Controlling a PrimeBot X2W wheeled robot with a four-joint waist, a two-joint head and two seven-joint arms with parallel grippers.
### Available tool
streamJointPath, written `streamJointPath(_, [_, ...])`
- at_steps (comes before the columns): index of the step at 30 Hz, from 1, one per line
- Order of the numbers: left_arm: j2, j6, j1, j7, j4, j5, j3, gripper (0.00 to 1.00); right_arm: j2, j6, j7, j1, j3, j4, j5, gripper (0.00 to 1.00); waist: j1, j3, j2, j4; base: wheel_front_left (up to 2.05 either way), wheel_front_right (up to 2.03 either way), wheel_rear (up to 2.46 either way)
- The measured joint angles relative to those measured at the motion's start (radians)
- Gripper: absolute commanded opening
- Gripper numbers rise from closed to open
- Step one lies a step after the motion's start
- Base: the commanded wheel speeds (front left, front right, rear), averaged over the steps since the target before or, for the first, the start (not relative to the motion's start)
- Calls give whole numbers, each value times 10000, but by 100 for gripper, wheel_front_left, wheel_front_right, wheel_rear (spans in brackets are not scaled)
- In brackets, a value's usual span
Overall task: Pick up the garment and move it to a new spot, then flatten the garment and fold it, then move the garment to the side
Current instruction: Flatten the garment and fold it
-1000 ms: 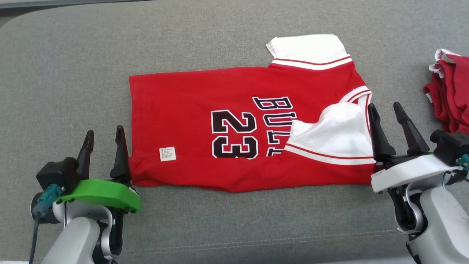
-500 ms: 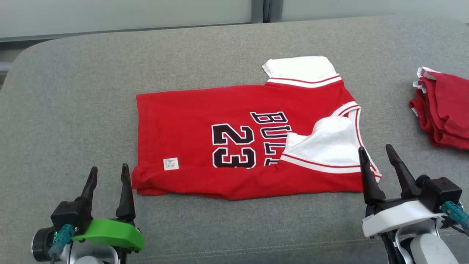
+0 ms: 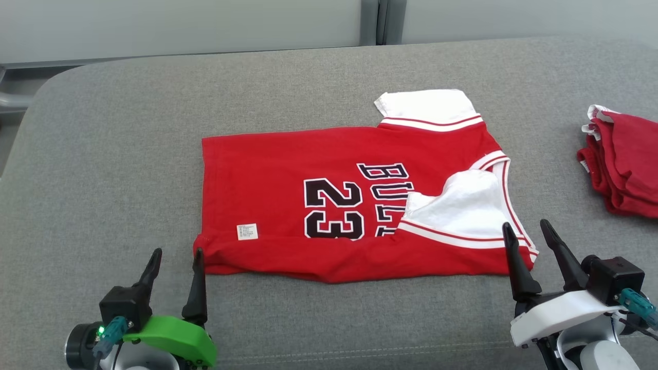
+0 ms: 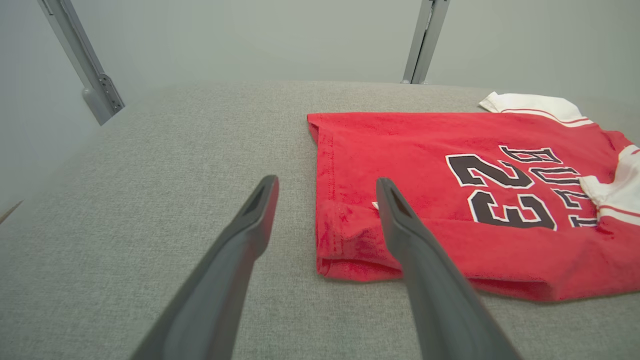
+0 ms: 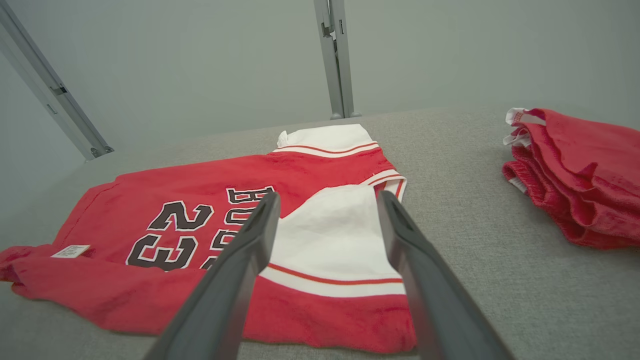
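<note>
The garment (image 3: 288,205) is a red jersey with white sleeves and a black "23", lying flat and partly folded on the grey cushion (image 3: 103,154). It also shows in the left wrist view (image 4: 400,145) and the right wrist view (image 5: 150,200). My left gripper (image 3: 175,253) stands open just off the jersey's near left corner, with nothing between its fingers (image 4: 325,182). By the near right corner, my right gripper (image 3: 525,225) is open too, empty, its fingers (image 5: 327,196) above the white sleeve.
A pile of folded red clothes (image 3: 622,164) lies at the right of the cushion, also seen as red clothes (image 5: 575,170) in the right wrist view. The cushion's far edge meets a pale wall with a metal post (image 3: 374,20).
Both grippers have drawn back toward me, off the jersey's near corners, still open. The head camera has tilted up, so the wall now shows. The jersey lies as before.
</note>
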Motion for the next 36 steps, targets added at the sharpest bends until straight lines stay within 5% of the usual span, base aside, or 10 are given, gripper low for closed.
streamJointPath(10, [-180, -752, -337, 1179, 1039, -399, -675, 100, -65, -2, 709, 70, -337, 717, 98, 100, 0, 420, 0, 25, 0, 0, 0])
streamJointPath(25, [-493, -1536, -1179, 1294, 2382, -1143, -529, 100, -286, 0, 997, -716, -520, 2322, 456, 100, 0, 1274, 0, -33, 0, 0, 0])
streamJointPath(26, [-506, -1565, -1234, 1294, 2447, -1143, -525, 98, -311, 0, 1024, -809, -491, 2449, 518, 100, 0, 1319, 0, -27, 0, 0, 0])
streamJointPath(31, [-589, -1756, -1423, 1300, 2734, -1352, -487, 50, -372, 0, 1049, -1208, -326, 3014, 757, 100, 0, 1492, 0, 18, 0, 0, 0])
streamJointPath(36, [-635, -2017, -1586, 1277, 2890, -1442, -523, 33, -472, 0, 1018, -1508, -165, 3419, 1014, 100, 0, 1583, 0, 61, 0, 0, 0])
